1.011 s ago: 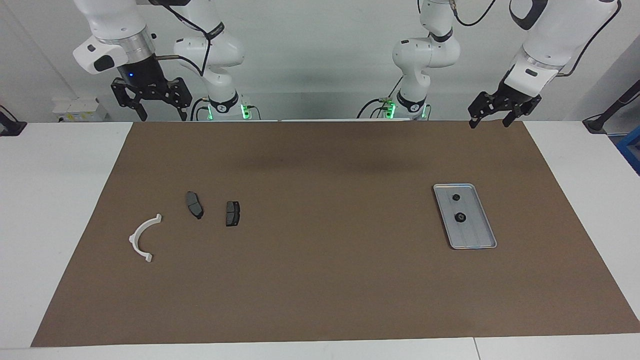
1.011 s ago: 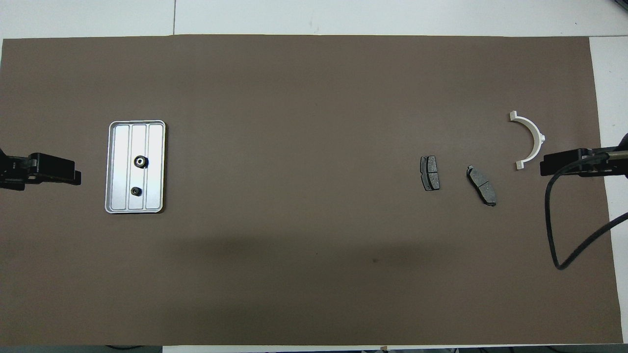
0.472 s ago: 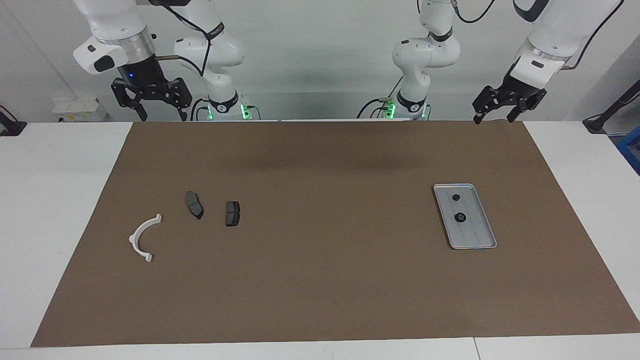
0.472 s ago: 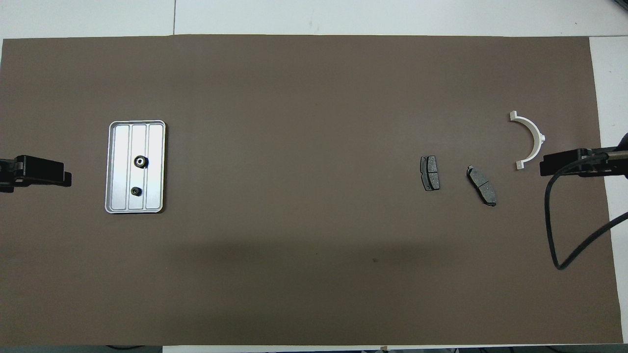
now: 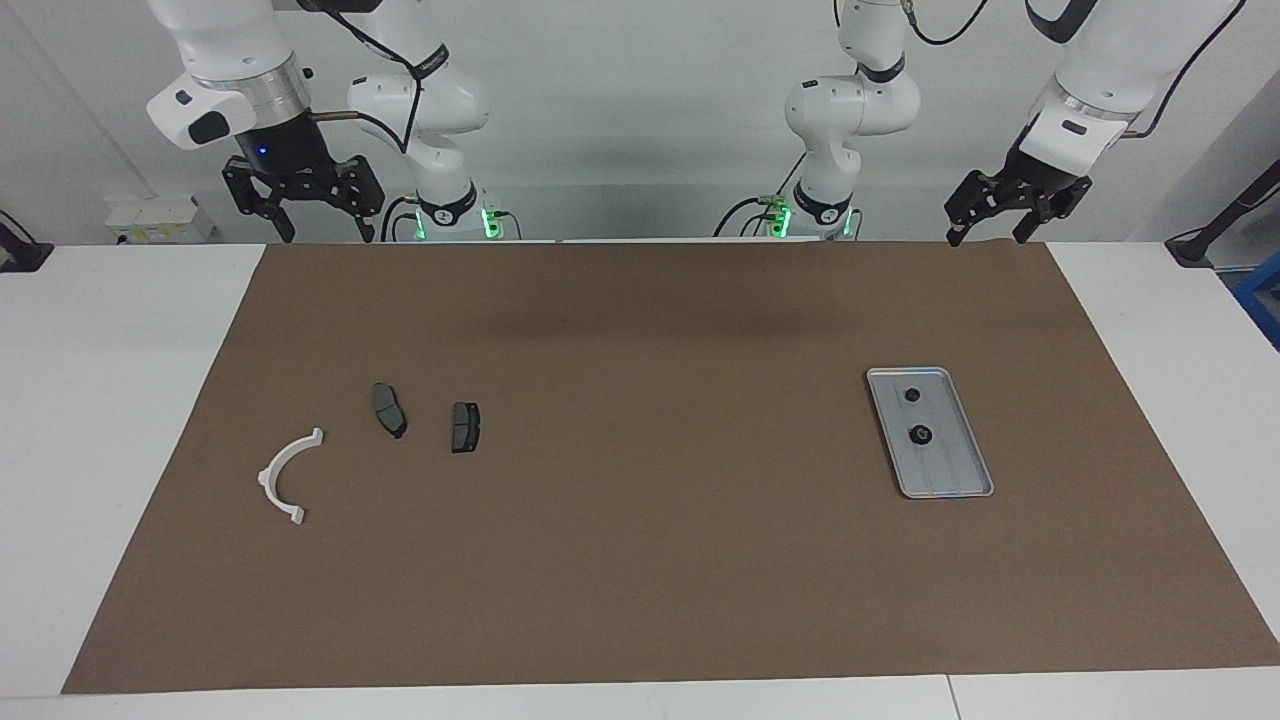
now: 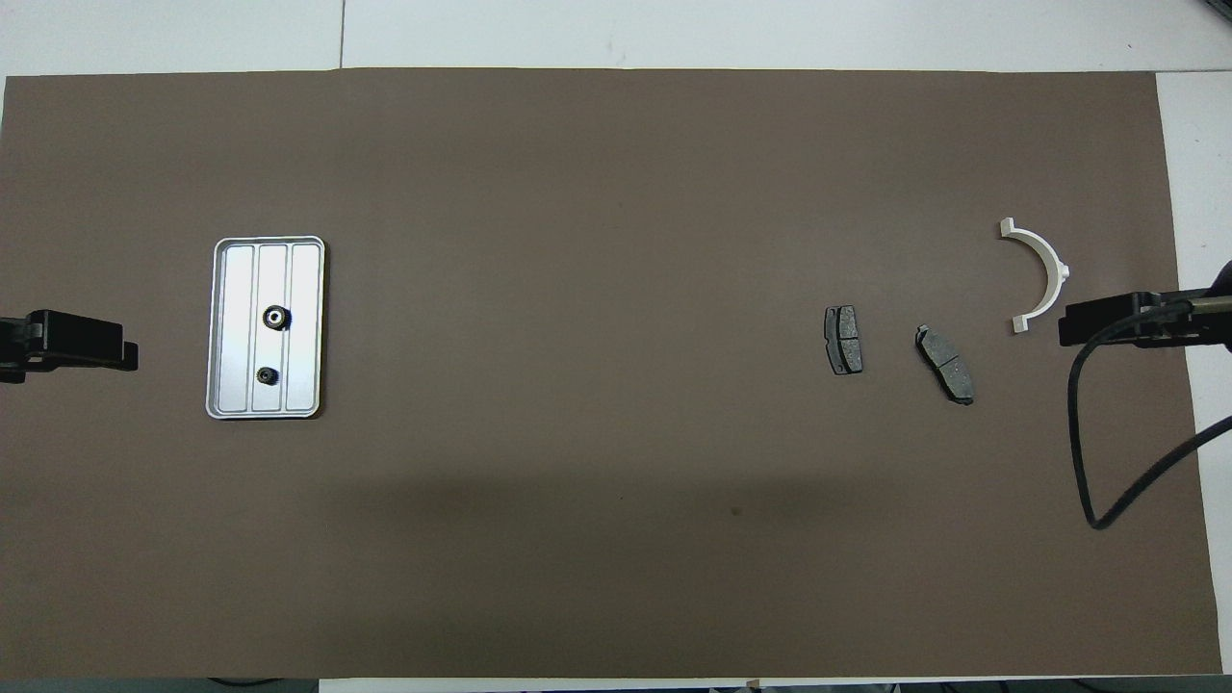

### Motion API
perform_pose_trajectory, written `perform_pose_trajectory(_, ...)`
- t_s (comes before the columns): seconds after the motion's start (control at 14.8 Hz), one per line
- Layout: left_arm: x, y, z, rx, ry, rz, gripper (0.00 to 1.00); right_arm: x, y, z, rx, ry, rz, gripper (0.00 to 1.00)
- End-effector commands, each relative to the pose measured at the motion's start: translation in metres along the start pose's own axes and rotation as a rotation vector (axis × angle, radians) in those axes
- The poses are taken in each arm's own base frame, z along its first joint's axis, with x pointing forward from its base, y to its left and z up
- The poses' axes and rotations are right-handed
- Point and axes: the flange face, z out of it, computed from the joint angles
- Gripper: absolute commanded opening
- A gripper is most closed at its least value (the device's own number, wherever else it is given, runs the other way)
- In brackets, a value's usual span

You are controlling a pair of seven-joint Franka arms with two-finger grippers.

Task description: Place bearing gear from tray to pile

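Since a second ago only the left gripper (image 5: 985, 225) has risen, jaws spread and empty, over the mat's left end; the right gripper (image 5: 302, 205) waits likewise over the right end. Both gears (image 5: 919, 434) sit in the tray (image 5: 948, 488) (unpicked), well apart from the pile (image 5: 389, 410).

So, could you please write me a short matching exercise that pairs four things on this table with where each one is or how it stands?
Things:
1. tray
2. white half-ring bracket
3. two bearing gears
4. left gripper

Places or states:
A. in the tray
B. open, raised over the brown mat's left end
C. on the mat, toward the left arm's end
D. beside the brake pads, toward the right arm's end

Pairs: 1-C, 2-D, 3-A, 4-B
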Motion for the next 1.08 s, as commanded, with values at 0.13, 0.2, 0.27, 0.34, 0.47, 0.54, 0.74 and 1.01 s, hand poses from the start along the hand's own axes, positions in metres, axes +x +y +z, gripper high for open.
perform_pose_trajectory(0.13,-0.010,-0.019,0.024,-0.021,0.076,-0.039,1.00,-0.004,0.006,0.000,0.025,-0.004,0.006,1.00)
perform_pose_trajectory(0.2,-0.009,-0.030,0.026,-0.019,0.076,-0.061,1.00,-0.004,0.010,0.000,0.025,-0.005,0.010,1.00)
perform_pose_trajectory(0.27,-0.006,-0.034,0.034,-0.018,0.075,-0.060,1.00,-0.004,0.012,0.000,0.025,-0.005,0.015,1.00)
perform_pose_trajectory(0.34,-0.002,-0.035,0.041,-0.017,0.089,-0.055,1.00,-0.003,0.012,0.000,0.025,-0.002,0.017,1.00)
perform_pose_trajectory(0.47,0.003,-0.038,0.077,-0.012,0.121,-0.039,1.00,-0.003,0.010,0.001,0.025,-0.002,0.014,1.00)
perform_pose_trajectory(0.54,0.005,-0.040,0.100,-0.011,0.135,-0.041,1.00,-0.003,0.009,0.001,0.025,0.001,0.012,1.00)
perform_pose_trajectory(0.74,0.011,-0.040,0.132,-0.010,0.113,-0.040,0.99,-0.003,0.010,0.001,0.025,0.001,0.014,1.00)
perform_pose_trajectory(1.01,0.029,-0.035,0.180,-0.009,0.090,-0.026,0.99,-0.003,0.009,0.001,0.025,0.001,0.012,1.00)
